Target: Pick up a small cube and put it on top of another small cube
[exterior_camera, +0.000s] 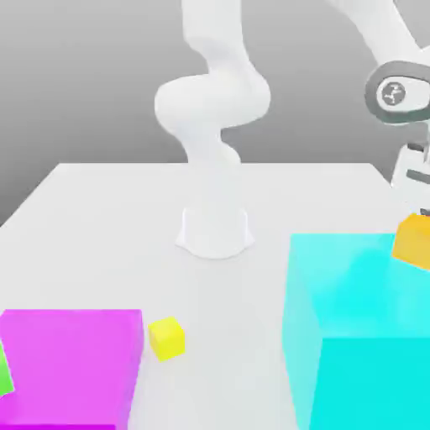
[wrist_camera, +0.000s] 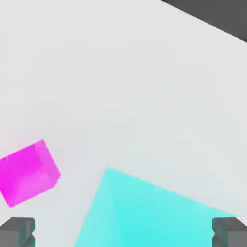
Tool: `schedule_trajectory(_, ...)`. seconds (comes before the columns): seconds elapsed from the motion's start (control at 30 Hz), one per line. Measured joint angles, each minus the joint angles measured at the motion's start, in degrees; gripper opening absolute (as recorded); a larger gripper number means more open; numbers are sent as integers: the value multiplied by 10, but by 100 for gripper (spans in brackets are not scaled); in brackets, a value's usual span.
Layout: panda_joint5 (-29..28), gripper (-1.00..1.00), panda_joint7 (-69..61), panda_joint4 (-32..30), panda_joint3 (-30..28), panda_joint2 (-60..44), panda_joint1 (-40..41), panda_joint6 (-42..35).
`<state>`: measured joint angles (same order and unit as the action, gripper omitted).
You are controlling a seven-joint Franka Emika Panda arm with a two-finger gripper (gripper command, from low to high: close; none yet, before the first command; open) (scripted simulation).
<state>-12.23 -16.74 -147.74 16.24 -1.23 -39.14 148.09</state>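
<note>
1. Yellow small cube point(exterior_camera: 166, 338) sits on the white worktop point(exterior_camera: 109, 227) — between a big magenta block point(exterior_camera: 71, 365) and a big cyan block point(exterior_camera: 357, 336).
2. Orange cube point(exterior_camera: 412, 241) rests on the cyan block.
3. Pincer point(wrist_camera: 123, 231) spread wide — holding nothing, over the cyan block.

The exterior view looks from the front of the table point(exterior_camera: 109, 210), slightly above, facing the arm's base point(exterior_camera: 215, 231), with the blocks close in the foreground. The hand view looks down on the tabletop from between the fingertips point(wrist_camera: 18, 230). Both views share the cyan block point(exterior_camera: 357, 327).
</note>
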Motion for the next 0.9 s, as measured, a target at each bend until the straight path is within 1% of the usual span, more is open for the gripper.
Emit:
schedule_trajectory(0.07, -29, 0, -30, -13, 5, -32, -15, 13)
schedule_trajectory(0.1, -27, 0, -50, -23, 6, -39, -12, 25)
schedule_trajectory(0.3, 62, 0, -184, -98, 5, -36, 43, 134)
schedule_trajectory(0.37, 38, 0, -174, -100, -11, -65, 39, 168)
schedule_trajectory(0.5, -24, 0, -129, -85, -81, -143, -15, 233)
schedule_trajectory(0.53, -35, -100, -120, -82, -96, -160, -27, 247)
schedule_trajectory(0.77, -39, -100, -117, -81, -99, -163, -29, 248)
schedule_trajectory(0.83, -20, -100, -132, -88, -73, -133, -7, 224)
schedule_trajectory(0.9, 19, -100, -162, -96, -47, -94, 9, 195)
